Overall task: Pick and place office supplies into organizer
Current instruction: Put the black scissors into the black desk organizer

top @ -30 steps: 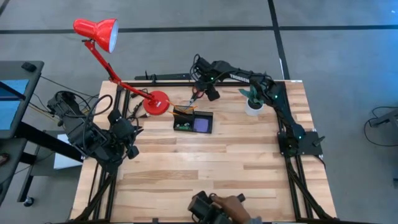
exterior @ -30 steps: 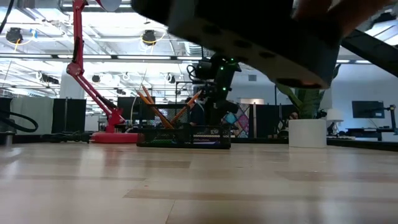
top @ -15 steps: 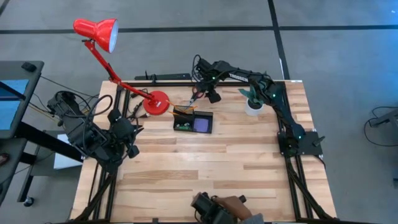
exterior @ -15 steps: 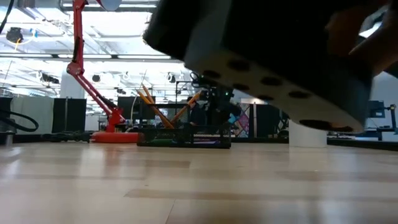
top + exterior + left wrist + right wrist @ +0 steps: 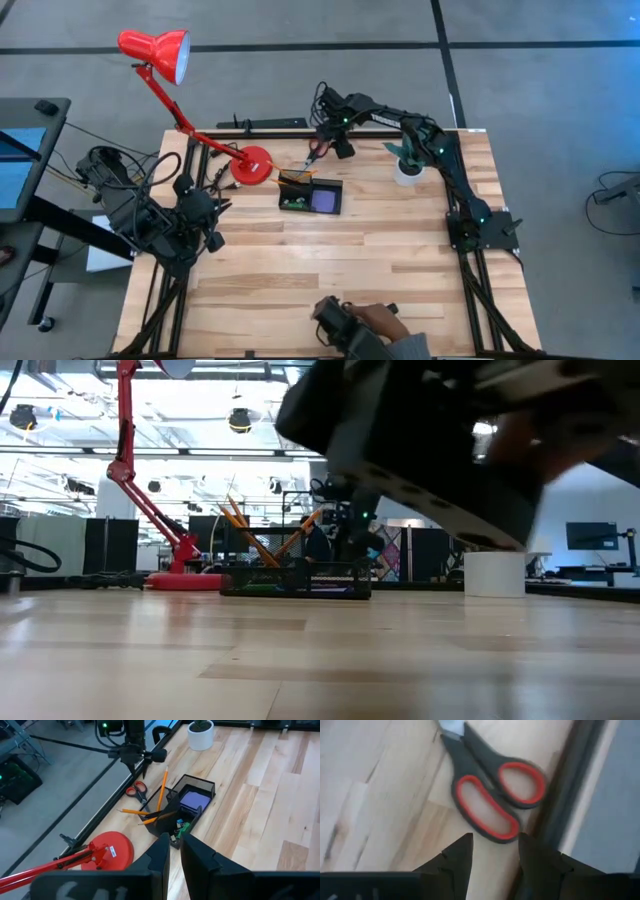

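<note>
Near edge, high view: a person's hand (image 5: 378, 322) holds a dark device (image 5: 330, 318) over the table (image 5: 330, 260) edge; in the low view that device is a blurred dark mass across the upper frame. Left gripper (image 5: 213, 238) sits idle at the table's left side, fingers almost together, nothing between them; its wrist view shows the two fingers (image 5: 157, 854) with only a narrow slit between them. Mid table: black organizer (image 5: 311, 195) with purple notepad (image 5: 324, 201) in one compartment, something green (image 5: 291, 203) in another, orange pencils (image 5: 297, 177) leaning out of the end nearest the lamp; the left wrist view shows the same, pencils (image 5: 161, 795) tilted, one lying out over the rim toward the lamp base (image 5: 106, 856). Red lamp (image 5: 155, 48) stands left of the organizer, base (image 5: 252, 164) near it. Scissors (image 5: 314, 152) lie flat on the table behind the organizer, near the far edge, not in it; red-lined handles clear in the right wrist view (image 5: 495, 800). Right gripper (image 5: 335, 146) hovers right over the scissors, fingers parted, tips (image 5: 460, 852) just short of the handles, not touching, nothing held. White pot with plant (image 5: 408, 165) further right, near the far edge.
</note>
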Robot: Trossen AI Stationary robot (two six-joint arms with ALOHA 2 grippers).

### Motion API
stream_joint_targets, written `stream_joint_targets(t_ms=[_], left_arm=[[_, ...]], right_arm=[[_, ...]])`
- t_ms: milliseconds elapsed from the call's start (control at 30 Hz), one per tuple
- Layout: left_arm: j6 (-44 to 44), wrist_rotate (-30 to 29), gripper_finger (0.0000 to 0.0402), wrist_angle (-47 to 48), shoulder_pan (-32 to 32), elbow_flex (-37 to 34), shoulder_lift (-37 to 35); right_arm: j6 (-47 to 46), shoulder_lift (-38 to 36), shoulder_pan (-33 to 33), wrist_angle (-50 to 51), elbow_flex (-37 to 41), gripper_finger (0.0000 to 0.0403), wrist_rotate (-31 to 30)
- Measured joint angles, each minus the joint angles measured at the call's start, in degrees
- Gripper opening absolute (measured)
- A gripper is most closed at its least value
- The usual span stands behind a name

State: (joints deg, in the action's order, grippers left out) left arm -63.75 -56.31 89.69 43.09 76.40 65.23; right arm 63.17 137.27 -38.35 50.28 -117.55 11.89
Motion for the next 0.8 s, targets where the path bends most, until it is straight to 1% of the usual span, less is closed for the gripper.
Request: stream_joint_targets(t_ms=[100,200,267,333,467,567,600,800], left_arm=[[-0.22,0.0,0.0036,-0.22,-0.02,0.0,0.0],[-0.35,-0.04,0.0036,-0.47,-0.01,0.0,0.0],[-0.41,-0.04,0.0036,-0.46,-0.02,0.0,0.0],[-0.62,-0.09,0.0036,-0.49,-0.01,0.0,0.0],[-1.37,-0.55,0.0036,-0.55,-0.02,0.0,0.0],[-1.39,-0.55,0.0036,-0.55,-0.01,0.0,0.0],[-1.39,-0.55,0.0036,-0.55,-0.02,0.0,0.0],[-1.39,-0.55,0.0036,-0.52,-0.02,0.0,0.0]], right_arm=[[1.63,-0.51,-0.65,-1.44,-1.01,0.0146,0.74],[3.69,-0.55,-1.25,-1.95,-1.03,0.0137,2.81],[5.63,-0.5,-1.25,-2.54,-0.99,0.0128,2.61],[5.09,-0.5,-1.14,-4.91,-0.99,0.0114,3.28],[4.84,-0.5,-0.37,-6.73,-0.99,0.0065,5.0],[4.84,-0.27,0.35,-5.9,-0.99,0.0017,4.98],[4.82,-0.16,0.49,-4.71,-0.99,0.0009,5.27],[4.81,0.0,0.3,-0.78,-0.05,0.0002,4.39]])
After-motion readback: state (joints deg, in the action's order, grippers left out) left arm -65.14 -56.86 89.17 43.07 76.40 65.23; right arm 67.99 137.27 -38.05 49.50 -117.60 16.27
